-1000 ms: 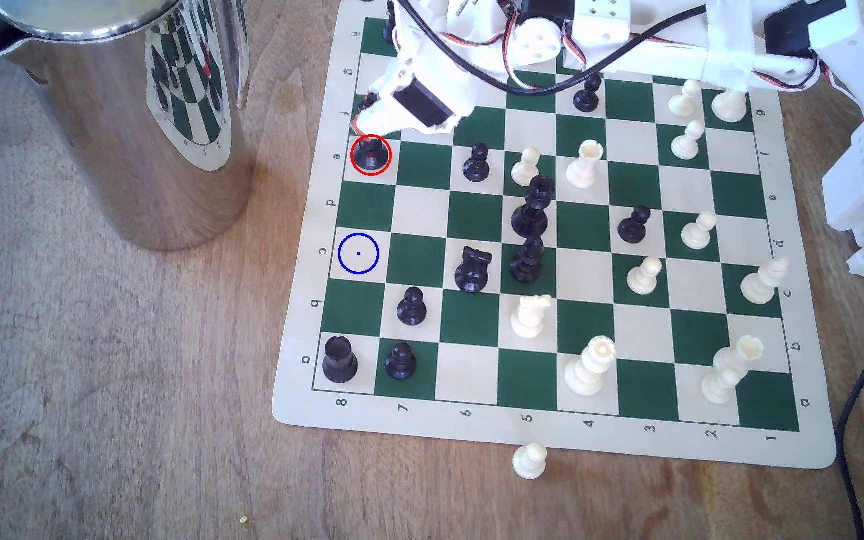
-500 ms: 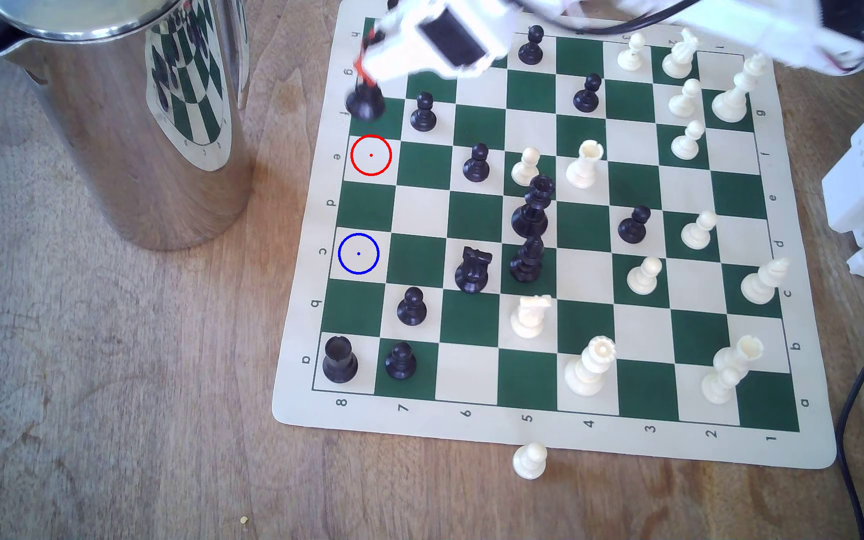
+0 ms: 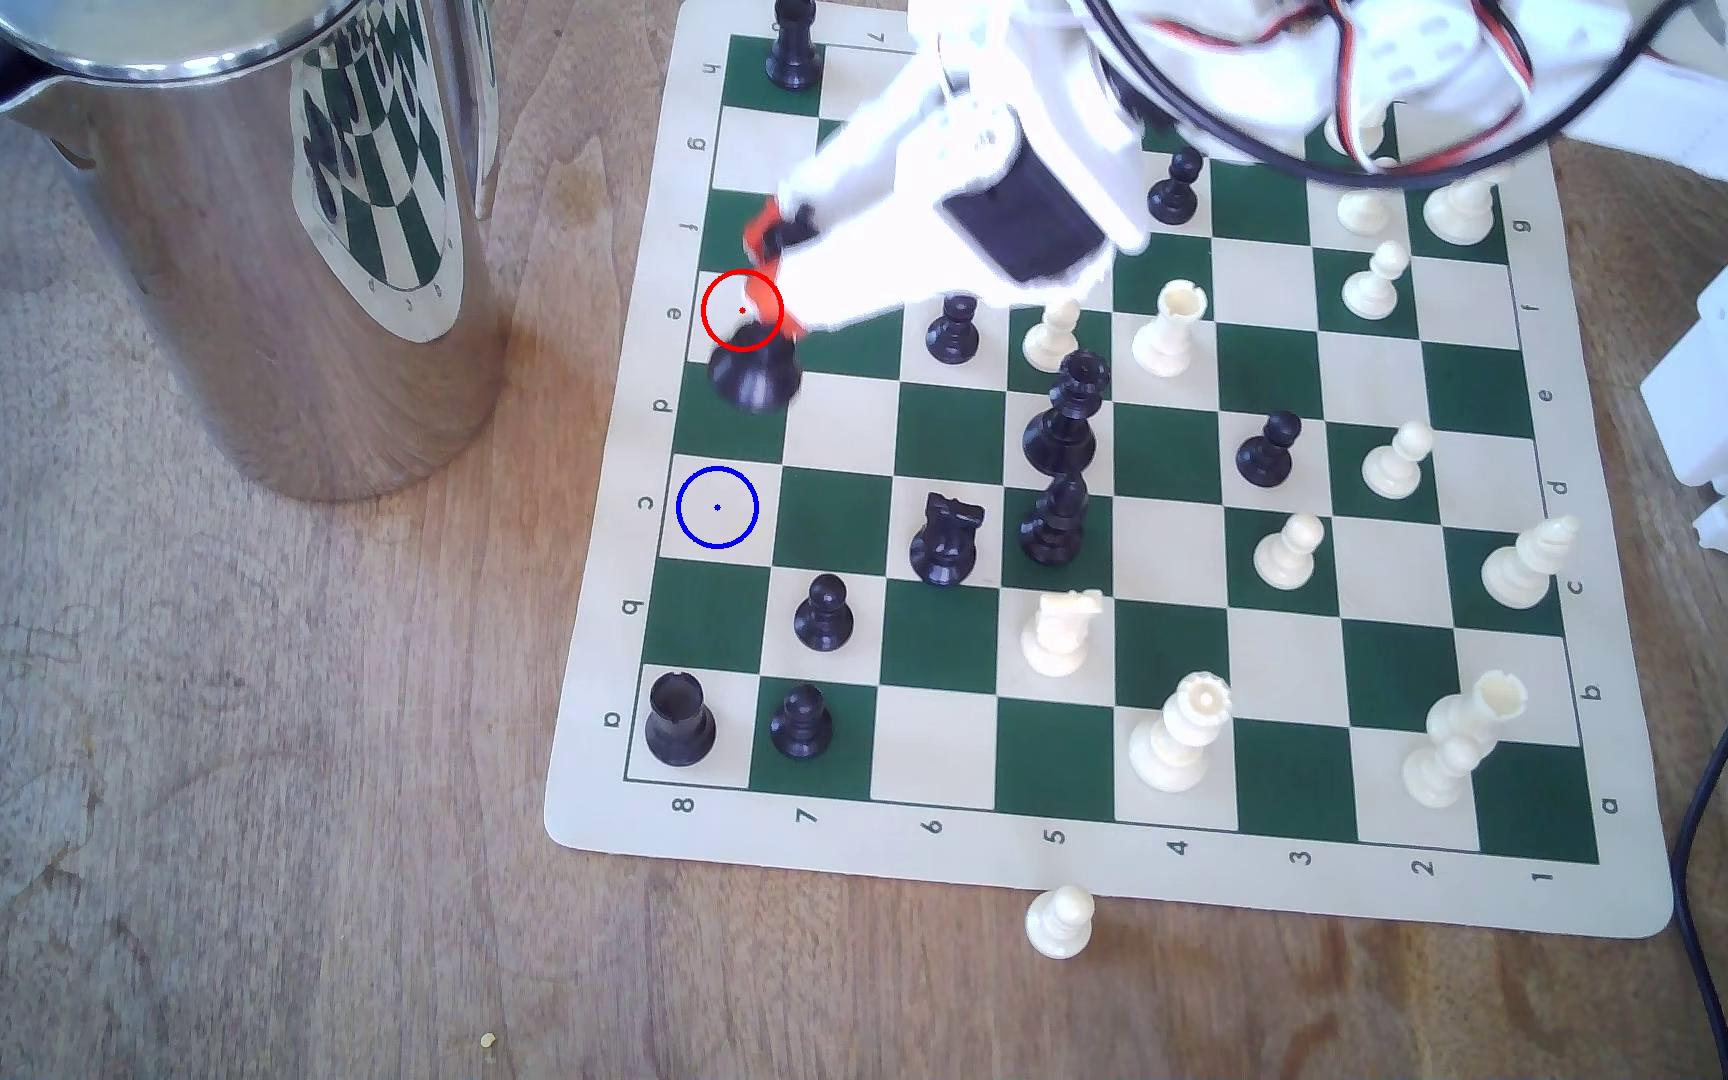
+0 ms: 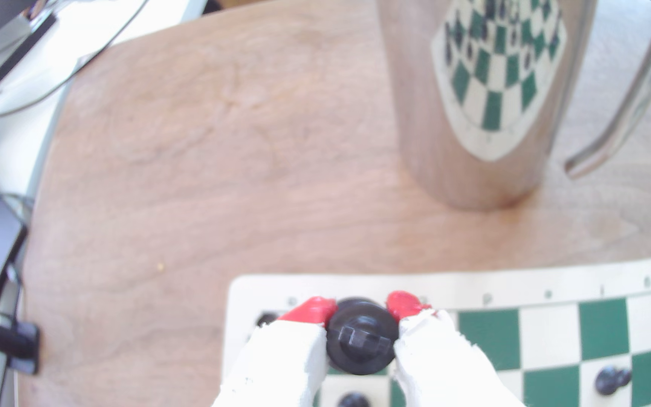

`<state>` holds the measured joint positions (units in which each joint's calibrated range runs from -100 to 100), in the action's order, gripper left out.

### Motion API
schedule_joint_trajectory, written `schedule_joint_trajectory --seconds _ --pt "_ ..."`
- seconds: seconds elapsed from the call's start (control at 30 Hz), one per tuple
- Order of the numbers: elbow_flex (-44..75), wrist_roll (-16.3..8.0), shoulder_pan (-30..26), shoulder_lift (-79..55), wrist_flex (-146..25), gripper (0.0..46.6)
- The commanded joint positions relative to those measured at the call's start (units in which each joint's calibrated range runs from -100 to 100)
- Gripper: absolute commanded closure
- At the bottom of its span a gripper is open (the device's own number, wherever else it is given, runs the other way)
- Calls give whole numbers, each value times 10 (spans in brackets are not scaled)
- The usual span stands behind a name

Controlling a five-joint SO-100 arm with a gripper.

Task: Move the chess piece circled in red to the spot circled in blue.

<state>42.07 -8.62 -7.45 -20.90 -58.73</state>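
Your claw point(image 4: 361, 313) pinches the black king point(image 3: 756, 376) over the d-file edge square; the blue-ringed spot point(image 3: 718, 508) on file c lies bare, one square over, beside the board's point(image 3: 621, 665) lettered border.

The glossy black king point(image 3: 756, 376) hangs tilted, pinched between the gripper's point(image 4: 362, 313) red-tipped fingers point(image 4: 310, 309). The blue-ringed cream square point(image 3: 718, 508) lies bare, well apart from the gripper.

Exterior view looked steeply down on the board point(image 3: 1099, 665); wrist view sat close behind the hand point(image 4: 361, 313), sharing the jug point(image 3: 247, 249).
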Motion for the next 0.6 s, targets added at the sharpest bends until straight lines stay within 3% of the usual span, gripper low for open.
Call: schedule_joint_trajectory --seconds 0.0,0.57 --pt "18 -1 -17 -15 25 464" --pt "106 21 16 -183 57 464"
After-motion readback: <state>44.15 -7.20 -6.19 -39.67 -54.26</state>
